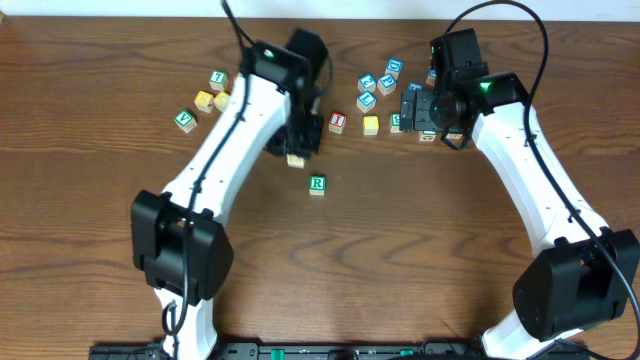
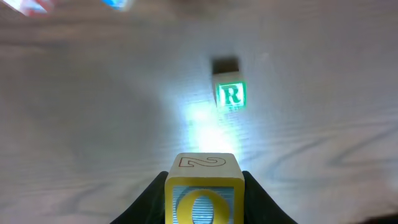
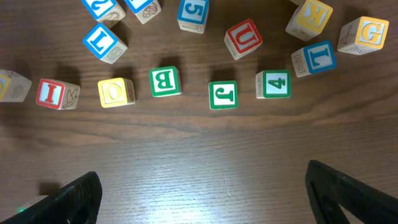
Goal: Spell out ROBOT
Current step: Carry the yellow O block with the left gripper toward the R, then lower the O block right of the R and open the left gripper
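Note:
My left gripper (image 1: 298,146) is shut on a yellow block with a blue-striped O face (image 2: 204,194), held above the table; overhead the block (image 1: 295,159) shows just under the fingers. A green R block (image 1: 317,185) lies alone on the wood, just ahead of the held block in the left wrist view (image 2: 231,94). My right gripper (image 3: 202,186) is open and empty, hovering by the block cluster (image 1: 412,106). In front of it lie a green B (image 3: 165,81), a second yellow O (image 3: 116,92), a red I (image 3: 56,93) and a blue T (image 3: 101,42).
More blocks lie in front of the right gripper: green J (image 3: 222,94), green 4 (image 3: 273,84), red U (image 3: 243,38), blue L (image 3: 314,58), yellow G (image 3: 364,34), yellow N (image 3: 309,17). A small group of blocks (image 1: 204,101) lies at the far left.

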Available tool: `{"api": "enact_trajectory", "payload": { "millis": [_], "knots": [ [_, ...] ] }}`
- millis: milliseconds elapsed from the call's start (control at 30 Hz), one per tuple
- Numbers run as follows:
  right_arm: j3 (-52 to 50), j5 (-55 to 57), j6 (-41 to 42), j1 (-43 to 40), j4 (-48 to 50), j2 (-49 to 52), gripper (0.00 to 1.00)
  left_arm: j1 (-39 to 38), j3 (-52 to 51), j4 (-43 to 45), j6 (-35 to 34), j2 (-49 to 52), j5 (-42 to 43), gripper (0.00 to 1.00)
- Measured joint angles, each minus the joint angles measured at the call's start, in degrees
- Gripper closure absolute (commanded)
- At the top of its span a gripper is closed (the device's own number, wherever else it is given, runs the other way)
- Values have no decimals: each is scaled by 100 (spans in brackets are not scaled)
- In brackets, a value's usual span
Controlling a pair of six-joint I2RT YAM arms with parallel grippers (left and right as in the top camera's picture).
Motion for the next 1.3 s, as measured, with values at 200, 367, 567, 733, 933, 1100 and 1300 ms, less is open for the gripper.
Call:
{"api": "enact_trajectory", "payload": {
  "millis": [200,367,567,733,933,1100,1300],
  "knots": [
    [0,4,0,0,2,0,1,-260,-994,363,-114,15,81,74],
    [0,7,0,0,2,0,1,-402,-1106,614,-170,15,179,74],
    [0,4,0,0,2,0,1,-671,-1355,1384,-455,15,195,74],
    [0,7,0,0,0,0,1,-776,-1873,1956,-776,20,214,75],
    [0,7,0,0,2,0,1,-798,-1982,2511,-994,22,208,74],
    [0,7,0,0,11,0,1,-949,-1982,2691,-1115,22,153,74],
    [0,-9,4,-35,192,0,1,-1130,-2118,3021,-1272,22,-170,74]
  ]
}}
